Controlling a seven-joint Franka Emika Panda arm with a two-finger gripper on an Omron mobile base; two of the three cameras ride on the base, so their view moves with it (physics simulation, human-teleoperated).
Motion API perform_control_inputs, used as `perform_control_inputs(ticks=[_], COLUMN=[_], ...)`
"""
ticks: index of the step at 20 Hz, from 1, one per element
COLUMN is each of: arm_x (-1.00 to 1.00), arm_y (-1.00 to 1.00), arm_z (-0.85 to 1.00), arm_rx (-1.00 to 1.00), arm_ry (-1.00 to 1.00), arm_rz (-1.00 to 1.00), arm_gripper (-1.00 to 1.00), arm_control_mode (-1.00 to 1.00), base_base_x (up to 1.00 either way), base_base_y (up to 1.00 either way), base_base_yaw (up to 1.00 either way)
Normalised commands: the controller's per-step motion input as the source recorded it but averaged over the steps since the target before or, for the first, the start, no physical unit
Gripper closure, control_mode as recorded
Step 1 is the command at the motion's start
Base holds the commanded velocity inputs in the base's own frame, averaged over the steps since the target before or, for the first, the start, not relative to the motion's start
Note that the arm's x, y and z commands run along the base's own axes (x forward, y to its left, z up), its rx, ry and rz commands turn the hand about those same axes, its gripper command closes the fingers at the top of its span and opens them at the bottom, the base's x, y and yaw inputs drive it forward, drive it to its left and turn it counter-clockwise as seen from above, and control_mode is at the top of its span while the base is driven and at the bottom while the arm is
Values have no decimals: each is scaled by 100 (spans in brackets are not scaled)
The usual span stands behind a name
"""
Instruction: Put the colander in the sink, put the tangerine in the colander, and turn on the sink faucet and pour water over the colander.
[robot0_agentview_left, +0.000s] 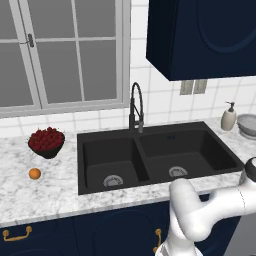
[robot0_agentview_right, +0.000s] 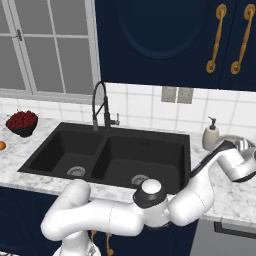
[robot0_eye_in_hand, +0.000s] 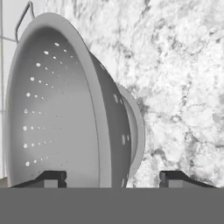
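The white-grey perforated colander (robot0_eye_in_hand: 65, 109) stands on the marble counter right of the sink (robot0_agentview_left: 155, 155), and it also shows at the far right behind the soap bottle (robot0_agentview_left: 247, 124) and behind my hand (robot0_agentview_right: 246, 144). My gripper (robot0_eye_in_hand: 114, 179) is open. Its two fingertips stand on either side of the colander's rim and wall, close to it. The small orange tangerine (robot0_agentview_left: 34, 173) lies on the counter left of the sink, near the front. The tall black gooseneck faucet (robot0_agentview_left: 136, 107) rises behind the divider between the two black basins, and no water is running.
A dark bowl of red berries (robot0_agentview_left: 46, 141) sits behind the tangerine. A beige soap dispenser (robot0_agentview_left: 229, 117) stands just left of the colander. Dark blue wall cabinets (robot0_agentview_left: 200, 35) hang above the right side. A window (robot0_agentview_left: 60, 50) spans the back left.
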Motion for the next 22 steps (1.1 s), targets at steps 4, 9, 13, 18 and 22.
perform_control_inputs(ticks=[4, 9, 13, 18, 22], arm_x=[46, 11, -54, -91, -99], arm_y=[0, 3, 27, 38, 95], arm_z=[-60, -38, 0, 17, 37], arm_rx=[-6, -3, -4, -8, -25], arm_ry=[0, -6, -33, -26, 3], arm_rz=[-6, -5, 0, 0, 5], arm_gripper=[100, 100, 100, 100, 100], arm_control_mode=[-100, -100, -100, -100, -100], base_base_x=[0, 0, 0, 0, 0], base_base_y=[0, 0, 0, 0, 0], base_base_yaw=[0, 0, 0, 0, 0])
